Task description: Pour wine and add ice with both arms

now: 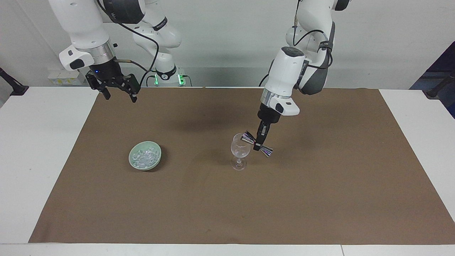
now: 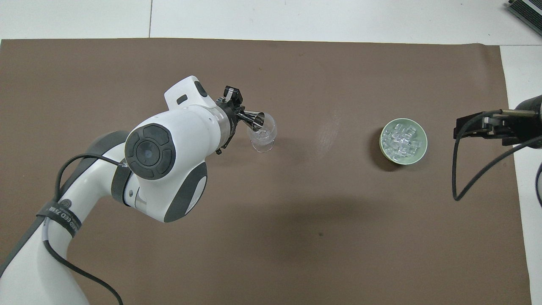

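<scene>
worktop [image 1: 42, 149]: white, carries a brown mat [image 1: 284, 206]
on the mat: wine glass [image 1: 240, 153] near the middle; pale green bowl [image 1: 145, 155] toward the right arm's end

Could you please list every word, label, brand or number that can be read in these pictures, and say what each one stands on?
Black band with white print around the left arm, overhead view: the letters are too small and curled to read surely.
Black band on the right arm, facing view: white print, too small to read.
The shiny measuring cup, wine glass, green bowl and brown mat carry no writing that shows.
</scene>
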